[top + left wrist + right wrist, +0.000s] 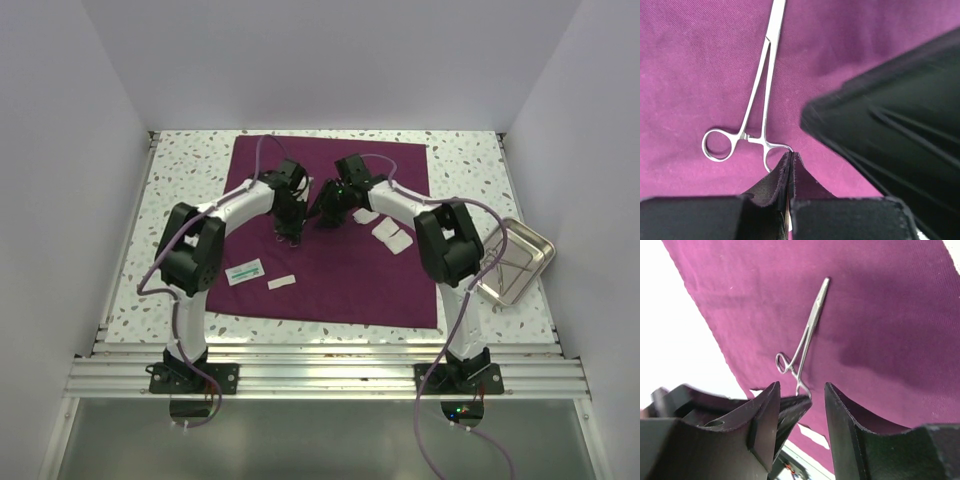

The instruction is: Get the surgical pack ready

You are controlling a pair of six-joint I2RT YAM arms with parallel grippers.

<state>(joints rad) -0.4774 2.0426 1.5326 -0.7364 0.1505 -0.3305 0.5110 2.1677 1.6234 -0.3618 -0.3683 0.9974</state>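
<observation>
From overhead, the surgical pack, one maroon drape, is lying spread flat on the speckled table, with white walls closing in on three sides. The left gripper and right gripper are hanging close together over its middle. Three gauze squares are lying on the cloth just right of them. One white packet and one small strip are resting at near left, and one steel tray is sitting off the cloth at the right.

In the left wrist view, the left fingers are pressing together, pinching one ring of a single forceps, whose other ring is lying against the drape.

In the right wrist view, the right fingers are standing narrowly apart, gripping nothing, with the drape below and the forceps showing between them
</observation>
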